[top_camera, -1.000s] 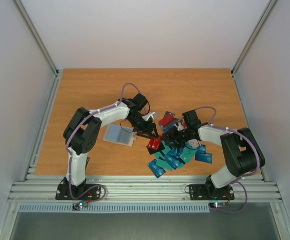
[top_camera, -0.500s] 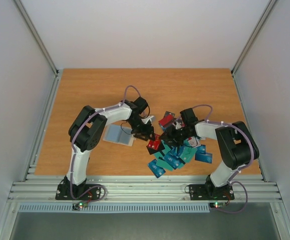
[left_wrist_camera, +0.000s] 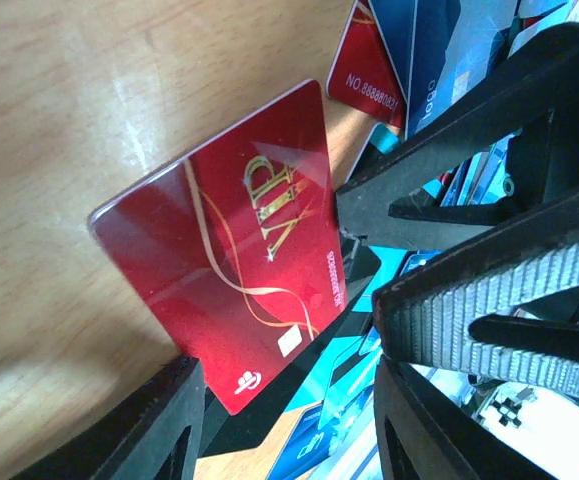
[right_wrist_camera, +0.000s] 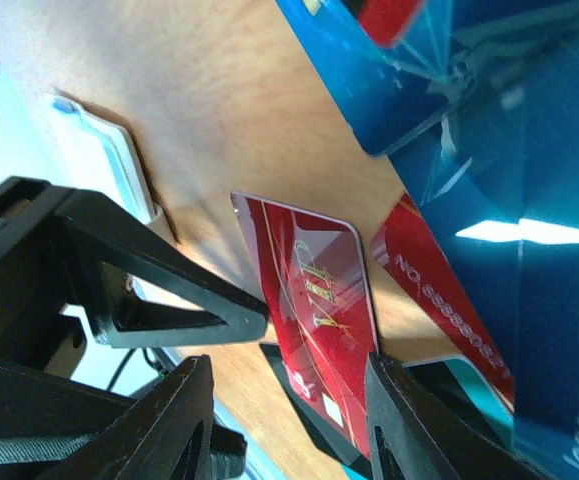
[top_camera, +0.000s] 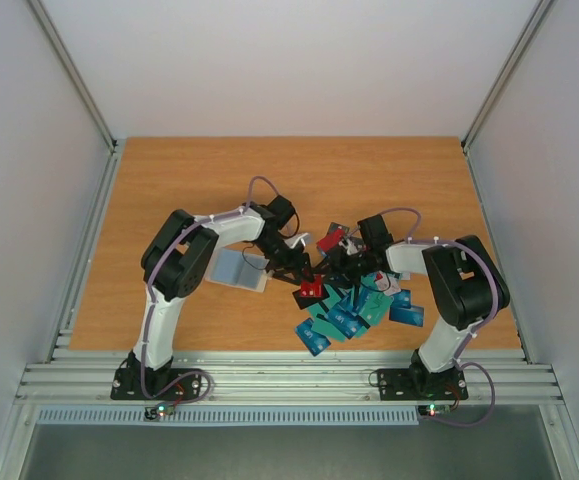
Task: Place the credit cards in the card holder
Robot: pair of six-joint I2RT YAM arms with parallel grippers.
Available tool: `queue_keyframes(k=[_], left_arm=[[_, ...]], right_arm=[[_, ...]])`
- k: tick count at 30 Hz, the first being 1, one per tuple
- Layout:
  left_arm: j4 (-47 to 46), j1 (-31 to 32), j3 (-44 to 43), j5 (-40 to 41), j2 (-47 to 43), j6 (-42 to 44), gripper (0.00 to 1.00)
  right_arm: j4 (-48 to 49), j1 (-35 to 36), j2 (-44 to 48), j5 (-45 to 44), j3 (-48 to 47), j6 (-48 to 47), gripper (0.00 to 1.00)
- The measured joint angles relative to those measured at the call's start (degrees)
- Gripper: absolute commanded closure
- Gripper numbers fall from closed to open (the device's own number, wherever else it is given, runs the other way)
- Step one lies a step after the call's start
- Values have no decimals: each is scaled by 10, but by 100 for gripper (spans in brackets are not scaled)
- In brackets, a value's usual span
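A red VIP credit card (left_wrist_camera: pixel 231 262) (right_wrist_camera: pixel 321 300) (top_camera: pixel 312 291) is tilted up off the table at the left edge of the pile of teal and blue credit cards (top_camera: pixel 354 308). My left gripper (left_wrist_camera: pixel 289 400) (top_camera: pixel 302 272) is open, and the card's lower corner sits between its fingers with room to spare. My right gripper (right_wrist_camera: pixel 289 400) (top_camera: pixel 335 268) faces it, open around the same card. One finger of each touches a card edge. The card holder (top_camera: pixel 239 268) lies open on the table left of both grippers, and its pale edge (right_wrist_camera: pixel 99 160) shows behind the left fingers.
A second red card (left_wrist_camera: pixel 369 65) (right_wrist_camera: pixel 444 290) lies just beyond the VIP card, and a black card lies under it. Another red card (top_camera: pixel 331 238) sits behind the grippers. Side walls and a rail (top_camera: pixel 289 375) at the near edge enclose the wooden table (top_camera: pixel 169 190).
The right gripper has edged left beside the left gripper over the red card. The left arm's elbow has swung inward. The left jaws have narrowed a little.
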State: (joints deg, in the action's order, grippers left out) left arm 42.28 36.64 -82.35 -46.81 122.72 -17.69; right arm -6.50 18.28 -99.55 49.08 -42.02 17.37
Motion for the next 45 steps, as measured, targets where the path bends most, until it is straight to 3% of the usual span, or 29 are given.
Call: queue_keyframes(k=[14,22,31,38,45], left_arm=[[-18,6,12,-32,3,-5,52],[-19,5,14,-24,-2,-3,52],[-17,10,67,65,-82,6,52],[-37,28,141,92,-167,-17,53],[-59,68,161,95,-165,-37,56]], right_arm=[[121,1,10,32,30,41,59],[-58,5,119,1,15,-50,59],[-260,10,247,-31,16,-131,59],[-338,10,341,-47,74,-95,57],[-338,19,446,-60,145,2,56]])
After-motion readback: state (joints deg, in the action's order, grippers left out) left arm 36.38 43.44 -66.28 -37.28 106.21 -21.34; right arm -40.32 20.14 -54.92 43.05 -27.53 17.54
